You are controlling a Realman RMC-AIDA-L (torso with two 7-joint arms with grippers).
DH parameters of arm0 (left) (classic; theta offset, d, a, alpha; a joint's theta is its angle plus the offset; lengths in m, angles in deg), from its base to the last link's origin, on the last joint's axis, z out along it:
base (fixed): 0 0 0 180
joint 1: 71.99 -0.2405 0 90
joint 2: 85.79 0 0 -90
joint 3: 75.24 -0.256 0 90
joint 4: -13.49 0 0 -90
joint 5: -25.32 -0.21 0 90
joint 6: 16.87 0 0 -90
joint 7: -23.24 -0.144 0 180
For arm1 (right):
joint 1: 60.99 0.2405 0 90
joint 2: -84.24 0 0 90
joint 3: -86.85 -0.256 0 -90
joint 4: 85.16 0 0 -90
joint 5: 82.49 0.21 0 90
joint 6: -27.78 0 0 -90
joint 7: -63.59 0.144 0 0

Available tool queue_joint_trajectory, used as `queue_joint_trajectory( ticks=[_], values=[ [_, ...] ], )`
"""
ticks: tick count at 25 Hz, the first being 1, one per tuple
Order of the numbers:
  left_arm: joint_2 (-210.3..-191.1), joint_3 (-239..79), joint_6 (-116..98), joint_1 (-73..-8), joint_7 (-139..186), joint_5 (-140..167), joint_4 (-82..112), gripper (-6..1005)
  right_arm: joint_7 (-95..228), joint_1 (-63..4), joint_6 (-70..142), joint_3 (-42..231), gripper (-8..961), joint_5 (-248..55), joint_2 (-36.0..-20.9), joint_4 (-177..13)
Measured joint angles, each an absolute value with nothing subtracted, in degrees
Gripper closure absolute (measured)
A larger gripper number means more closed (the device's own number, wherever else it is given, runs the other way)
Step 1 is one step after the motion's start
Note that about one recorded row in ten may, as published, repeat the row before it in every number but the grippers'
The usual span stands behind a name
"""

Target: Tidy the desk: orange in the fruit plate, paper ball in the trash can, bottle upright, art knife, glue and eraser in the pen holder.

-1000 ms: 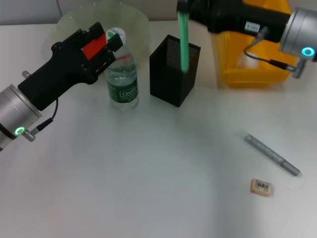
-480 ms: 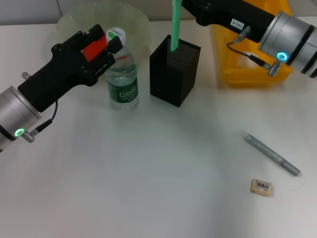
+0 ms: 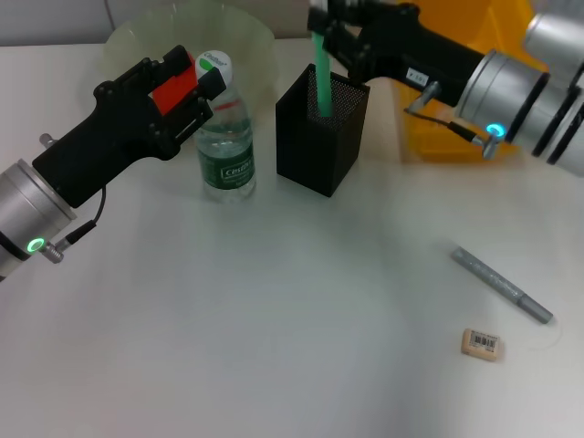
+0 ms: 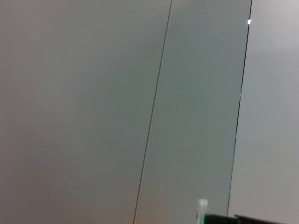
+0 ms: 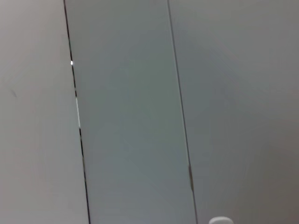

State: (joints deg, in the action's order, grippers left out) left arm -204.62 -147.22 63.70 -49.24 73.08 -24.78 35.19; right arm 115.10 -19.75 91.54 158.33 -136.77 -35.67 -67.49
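Left arm: you see it reach from the lower left of the head view up toward the centre top, its black body slanting, a green ring light near the silver wrist.
Left gripper (image 3: 203,84): it sits at the bottle's neck, a red patch showing there; you cannot tell whether its fingers are spread or pressed.
Fruit plate (image 3: 137,36): pale green and translucent, in the upper left behind the left gripper; part of its rim is cut off by the frame's top edge.
Bottle (image 3: 224,137): upright, clear, green label, white cap with a green mark, just left of the pen holder.
Pen holder (image 3: 315,146): black mesh, square, upper centre of the head view.
Green stick (image 3: 321,78): upright, lower end inside the pen holder, upper end at the right gripper.
Right gripper (image 3: 327,27): above the pen holder's opening, closed around the green stick's top; the arm runs off to the upper right.
Trash can (image 3: 465,137): yellow, upper right, largely hidden behind the right arm.
Grey pen-like tool (image 3: 502,285): lies slanted on the white desk (image 3: 274,319), right side.
Eraser (image 3: 481,344): beige with a barcode sticker, lower right, near that tool but apart from it.
Wrist views: you get grey wall panels with dark seams, and a bit of something white at the bottom edge of each, with green beside it in the left one.
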Motion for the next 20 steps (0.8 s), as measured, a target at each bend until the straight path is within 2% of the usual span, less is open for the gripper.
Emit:
queue_joint_trajectory(
  ticks=[5, 8, 10, 13, 14, 15, 20],
  values=[
    [-204.61, -147.2, 63.7, -49.3, 73.1, -24.8, 35.1, 440, 114.2, -19.2, 91.4, 158.5, 663, -136.8, -35.66, -68.7],
    [-204.56, -147.2, 63.8, -49.3, 73.1, -24.9, 35.1, 440, 115.9, -21.3, 93.1, 158.6, 658, -137.0, -35.60, -65.6],
    [-204.55, -147.2, 63.8, -49.3, 73.1, -24.9, 35.1, 440, 120.3, -24.6, 93.9, 159.3, 429, -137.3, -35.41, -60.3],
    [-204.53, -147.2, 63.8, -49.3, 73.1, -24.9, 35.1, 440, 130.4, -31.9, 93.7, 161.2, 420, -138.4, -35.08, -47.3],
    [-204.52, -147.2, 63.8, -49.3, 73.1, -24.9, 35.1, 440, 139.0, -36.6, 93.5, 161.2, 417, -142.4, -35.00, -38.1],
    [-204.53, -147.2, 63.8, -49.3, 73.1, -24.9, 35.1, 440, 139.0, -36.6, 93.5, 161.2, 414, -142.4, -35.00, -38.1],
    [-204.55, -147.2, 63.7, -49.0, 73.1, -24.9, 35.1, 440, 170.3, -45.9, 94.7, 157.6, 398, -170.9, -35.39, -10.6]
  ],
)
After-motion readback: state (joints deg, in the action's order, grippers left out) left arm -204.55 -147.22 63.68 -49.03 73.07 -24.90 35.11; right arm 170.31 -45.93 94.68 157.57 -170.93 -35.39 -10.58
